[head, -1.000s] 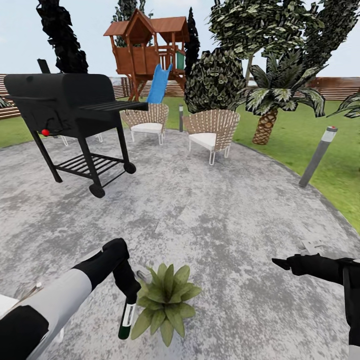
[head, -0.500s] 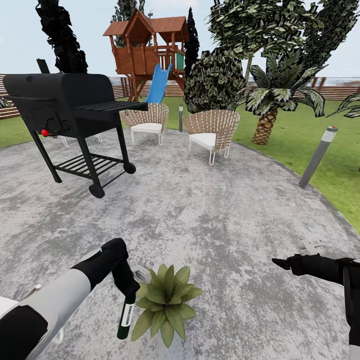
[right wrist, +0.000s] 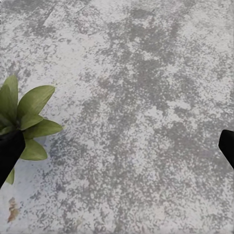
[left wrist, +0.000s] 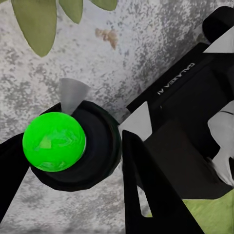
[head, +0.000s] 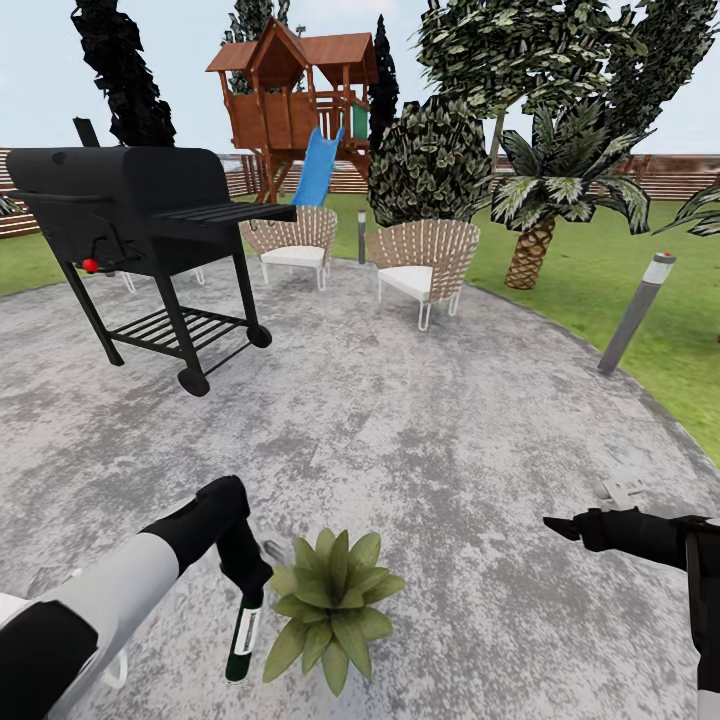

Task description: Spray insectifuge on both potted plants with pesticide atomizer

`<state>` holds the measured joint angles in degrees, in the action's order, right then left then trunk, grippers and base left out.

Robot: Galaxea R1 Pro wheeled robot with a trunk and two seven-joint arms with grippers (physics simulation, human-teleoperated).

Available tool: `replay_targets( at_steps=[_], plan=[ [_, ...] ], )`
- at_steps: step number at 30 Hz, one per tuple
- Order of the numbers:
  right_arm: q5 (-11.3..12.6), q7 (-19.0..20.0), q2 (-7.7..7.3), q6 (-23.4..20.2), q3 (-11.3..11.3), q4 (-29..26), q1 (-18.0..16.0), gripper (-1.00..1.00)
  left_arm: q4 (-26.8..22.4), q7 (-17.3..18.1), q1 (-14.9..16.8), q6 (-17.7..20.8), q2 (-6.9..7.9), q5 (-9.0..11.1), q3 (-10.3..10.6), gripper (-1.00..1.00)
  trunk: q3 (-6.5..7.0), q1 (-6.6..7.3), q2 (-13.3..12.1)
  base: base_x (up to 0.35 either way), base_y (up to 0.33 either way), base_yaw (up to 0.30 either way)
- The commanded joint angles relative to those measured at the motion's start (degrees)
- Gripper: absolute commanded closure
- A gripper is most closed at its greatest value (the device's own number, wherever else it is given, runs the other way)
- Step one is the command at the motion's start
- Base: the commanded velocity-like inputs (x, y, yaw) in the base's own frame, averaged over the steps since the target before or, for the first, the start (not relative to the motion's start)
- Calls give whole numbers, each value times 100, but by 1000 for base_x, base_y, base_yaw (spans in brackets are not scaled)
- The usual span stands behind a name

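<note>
My left gripper [head: 245,588] is clamped on the pesticide atomizer [head: 241,638], just beside the potted plant [head: 332,600]; I should aim its nozzle across every leaf. My right gripper [head: 560,526] looks empty; how wide it stands, I can't tell.

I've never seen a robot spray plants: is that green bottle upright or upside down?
Upright, roughly: the pesticide atomizer hangs bottom-down from the left gripper, which clamps its neck, beside the potted plant.

We note the dark green pesticide atomizer [head: 243,640] with white label, green-leaved potted plant [head: 334,603], mottled grey paving [head: 420,430], black grill [head: 130,210], blue slide [head: 318,168]
</note>
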<state>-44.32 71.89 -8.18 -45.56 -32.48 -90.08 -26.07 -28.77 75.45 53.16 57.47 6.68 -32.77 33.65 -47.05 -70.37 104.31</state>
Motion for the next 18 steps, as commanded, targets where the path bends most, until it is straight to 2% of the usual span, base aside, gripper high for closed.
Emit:
replay_targets(
  at_steps=[1, 14, 15, 18],
  plan=[
    [-50, 57, 0, -40, -4, -8, -8, -100, 1, 57, 24, 51, 5, -45, 12, 100, -6, 0, 3, 0, 43, 0],
    [-50, 53, 1, -32, -4, -10, -10, -100, 242, 65, 225, 48, 0, -30, -75, 100, -85, 0, 3, 0, 10, 0],
    [-50, 61, 1, -35, -9, -10, -10, -100, 249, 50, 239, 36, -67, -19, -87, 100, -86, 0, 3, 0, 0, 0],
    [-50, 62, 1, -33, -11, -10, -12, -100, 249, 49, 238, 34, -69, -19, -87, 100, -97, 0, 3, 0, 0, 0]
  ],
)
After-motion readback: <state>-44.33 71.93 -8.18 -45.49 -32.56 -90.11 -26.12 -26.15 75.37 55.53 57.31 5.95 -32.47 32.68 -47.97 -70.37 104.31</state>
